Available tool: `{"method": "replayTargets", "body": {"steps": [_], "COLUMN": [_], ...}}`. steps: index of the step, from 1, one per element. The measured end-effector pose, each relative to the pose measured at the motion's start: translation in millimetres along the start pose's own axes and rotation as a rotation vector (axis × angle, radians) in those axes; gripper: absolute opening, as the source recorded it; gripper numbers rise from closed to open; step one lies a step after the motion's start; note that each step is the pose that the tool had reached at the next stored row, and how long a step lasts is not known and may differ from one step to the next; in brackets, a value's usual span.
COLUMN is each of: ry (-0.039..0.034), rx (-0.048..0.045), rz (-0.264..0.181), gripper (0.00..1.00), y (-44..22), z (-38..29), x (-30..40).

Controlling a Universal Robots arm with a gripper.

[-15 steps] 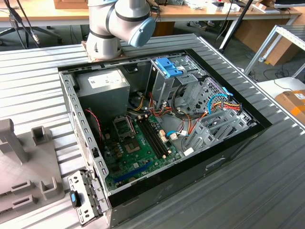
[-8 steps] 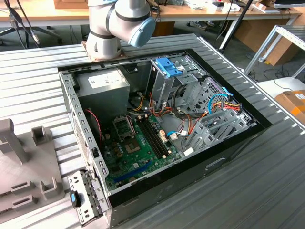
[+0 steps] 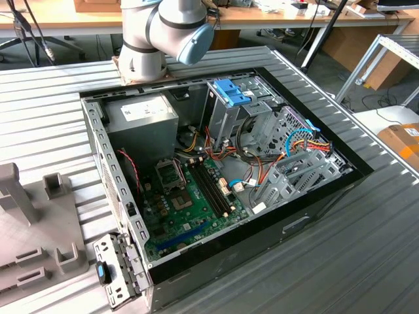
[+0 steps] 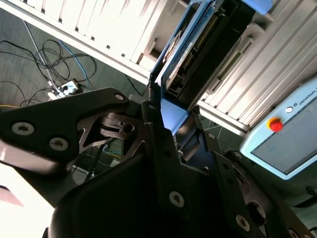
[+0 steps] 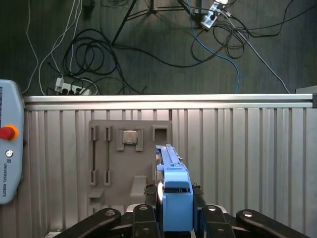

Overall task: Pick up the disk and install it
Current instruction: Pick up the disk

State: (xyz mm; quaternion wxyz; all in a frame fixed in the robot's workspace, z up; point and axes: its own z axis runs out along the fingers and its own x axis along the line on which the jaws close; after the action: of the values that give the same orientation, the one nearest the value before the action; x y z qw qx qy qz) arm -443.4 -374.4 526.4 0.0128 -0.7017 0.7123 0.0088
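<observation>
Your gripper (image 5: 174, 194) is clamped on the disk (image 5: 168, 157). The disk stands on edge between the jaws, with its long axis running straight out ahead of them. In the second wrist view the hold seems to be at one short end, though that part is partly hidden.

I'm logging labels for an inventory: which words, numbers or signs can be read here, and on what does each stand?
Teach pendant: a maker's name by the red button; a brand, so not quoted.
White label on the power-supply box: too small to read.
The disk in the gripper: no readable print.
</observation>
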Motion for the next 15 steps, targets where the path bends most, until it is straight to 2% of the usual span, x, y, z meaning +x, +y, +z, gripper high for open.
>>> {"method": "replayTargets", "body": {"steps": [6, 15], "ry": [-0.0001, -0.0001], "rx": [0.0001, 0.0], "rz": [0.0, 0.0], "gripper": [0.36, 0.36], "y": [-11.3, -24.1], "z": [0.1, 0.2], "x": [-0.8, -2.2]}}
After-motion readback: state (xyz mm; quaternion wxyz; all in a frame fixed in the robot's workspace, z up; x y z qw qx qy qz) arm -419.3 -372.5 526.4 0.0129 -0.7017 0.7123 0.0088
